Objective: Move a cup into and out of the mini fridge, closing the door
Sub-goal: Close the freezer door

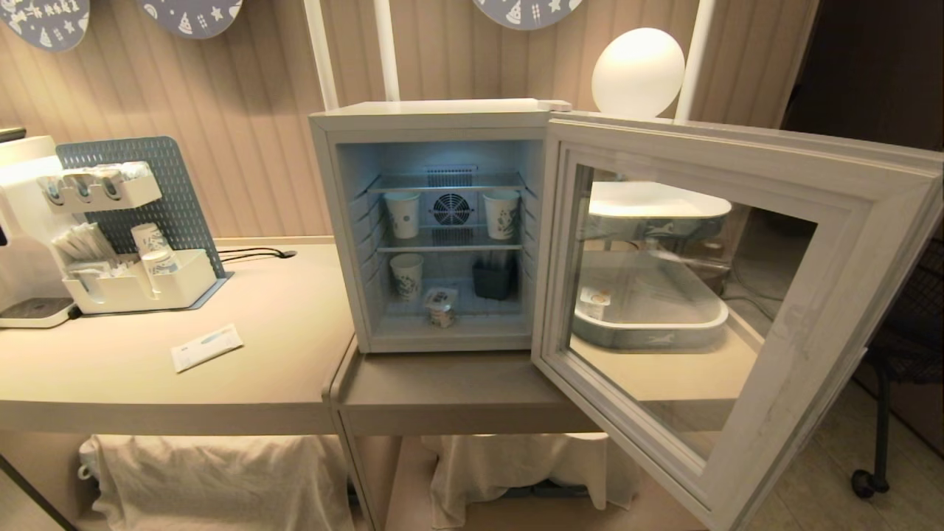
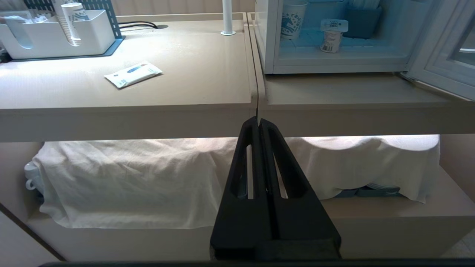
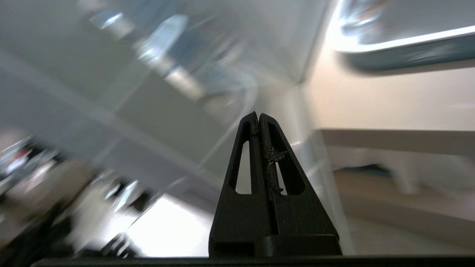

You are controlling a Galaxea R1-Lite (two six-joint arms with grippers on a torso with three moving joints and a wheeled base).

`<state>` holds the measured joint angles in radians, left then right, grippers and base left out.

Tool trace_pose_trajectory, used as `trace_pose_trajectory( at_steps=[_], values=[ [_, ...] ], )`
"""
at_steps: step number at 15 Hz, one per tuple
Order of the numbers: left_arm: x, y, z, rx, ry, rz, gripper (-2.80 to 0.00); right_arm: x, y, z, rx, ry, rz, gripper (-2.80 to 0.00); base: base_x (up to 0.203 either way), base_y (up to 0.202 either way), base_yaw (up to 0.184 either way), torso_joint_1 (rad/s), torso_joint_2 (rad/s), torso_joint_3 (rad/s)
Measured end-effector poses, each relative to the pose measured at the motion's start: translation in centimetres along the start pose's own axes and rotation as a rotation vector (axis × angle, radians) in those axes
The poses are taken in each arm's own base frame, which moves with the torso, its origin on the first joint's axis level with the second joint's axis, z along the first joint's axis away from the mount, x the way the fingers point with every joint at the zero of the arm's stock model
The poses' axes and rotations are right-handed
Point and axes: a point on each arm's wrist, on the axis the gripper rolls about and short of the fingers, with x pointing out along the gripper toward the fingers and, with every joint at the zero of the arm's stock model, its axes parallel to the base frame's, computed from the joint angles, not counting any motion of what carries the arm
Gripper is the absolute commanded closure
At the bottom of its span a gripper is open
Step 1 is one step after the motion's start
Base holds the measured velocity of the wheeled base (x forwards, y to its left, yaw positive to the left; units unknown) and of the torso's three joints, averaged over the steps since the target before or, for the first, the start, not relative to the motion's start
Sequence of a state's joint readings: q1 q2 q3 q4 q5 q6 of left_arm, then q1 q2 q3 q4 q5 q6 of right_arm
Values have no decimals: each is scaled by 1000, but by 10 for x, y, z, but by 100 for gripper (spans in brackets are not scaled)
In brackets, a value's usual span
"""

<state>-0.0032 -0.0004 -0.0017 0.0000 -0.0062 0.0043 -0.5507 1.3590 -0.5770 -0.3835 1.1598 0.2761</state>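
Door (image 1: 737, 295) swung wide, cup (image 1: 440, 306) on fridge (image 1: 339, 221) floor. I see both grippers' fingers (image 2: 258, 128) pressed together, empty.

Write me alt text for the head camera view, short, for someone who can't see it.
A white mini fridge stands on a beige counter with its glass door swung wide open to the right. On its floor sits a small foil-lidded cup, with a patterned paper cup and a dark container, and two more patterned cups on the glass shelf above. Neither robot arm is in view.

warm dim room; mini fridge (image 1: 442, 221) glows blue inside; right wrist view motion-blurred.
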Motion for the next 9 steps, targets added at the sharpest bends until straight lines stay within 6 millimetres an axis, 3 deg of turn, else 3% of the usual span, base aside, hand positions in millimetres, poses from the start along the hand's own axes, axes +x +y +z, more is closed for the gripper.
trace_pose_trajectory(
  at_steps=[3, 9],
  values=[
    [0, 0, 0, -1, -1, -1, 0, 7, -1, -5, 39, 80, 197, 0, 0, 0, 0, 0, 0, 0],
    [0, 0, 0, -2, -1, 0, 0, 18, 16, -16, 57, 155, 280, 0, 0, 0, 0, 0, 0, 0]
  ],
)
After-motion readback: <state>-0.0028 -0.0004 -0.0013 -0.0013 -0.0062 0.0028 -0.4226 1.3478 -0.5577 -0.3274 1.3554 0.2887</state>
